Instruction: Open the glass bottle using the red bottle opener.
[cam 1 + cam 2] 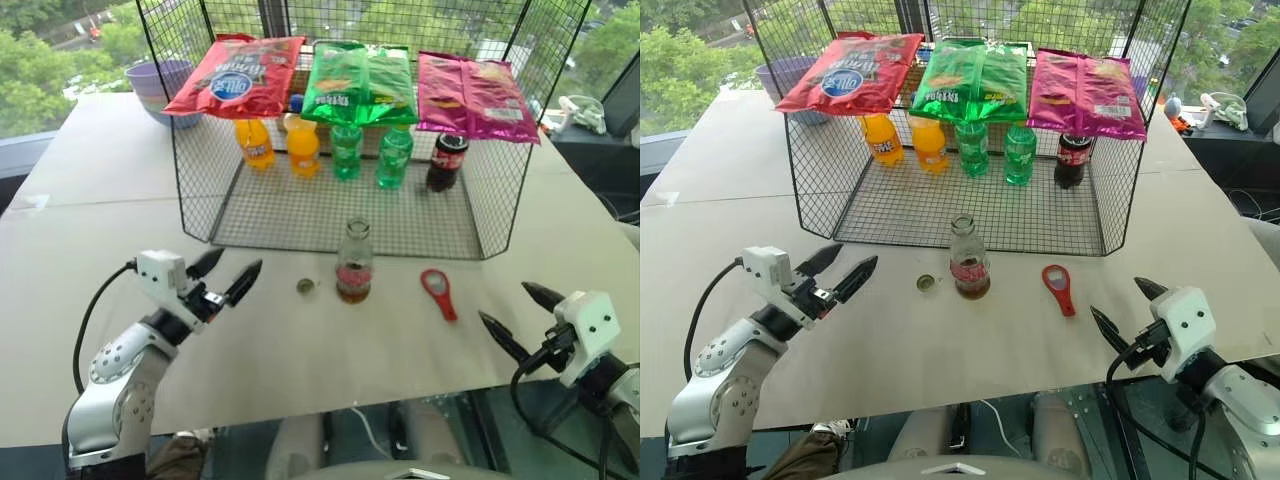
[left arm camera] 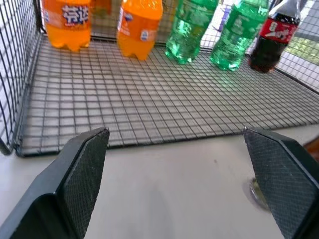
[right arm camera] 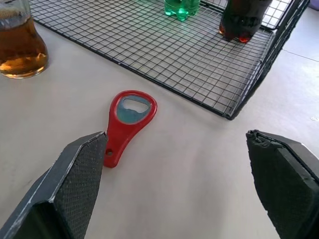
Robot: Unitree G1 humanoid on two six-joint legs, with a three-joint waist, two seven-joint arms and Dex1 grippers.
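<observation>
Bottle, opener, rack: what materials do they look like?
Glass bottle: clear glass, you can see the cola through it.
Red bottle opener: smooth red coating, probably plastic; the head's inside looks like grey metal.
Rack: thin black wire mesh, likely coated metal.

One glass bottle [image 1: 354, 262] stands on the table [image 1: 120, 230], with one loose metal cap [image 1: 305, 286] and one red bottle opener [image 1: 438, 292] lying near it. One wire rack [image 1: 330, 215] holds five plastic bottles: two orange bottles [image 1: 255, 143], two green bottles [image 1: 346, 151] and one dark cola bottle [image 1: 446, 162]. Three snack bags lie on top of the rack: one red bag [image 1: 238, 76], one green bag [image 1: 358, 84] and one pink bag [image 1: 473, 95]. One purple bowl [image 1: 160, 88] sits behind the rack. Two grippers are in view, the left gripper [image 1: 226, 276] and the right gripper [image 1: 522, 318].
</observation>
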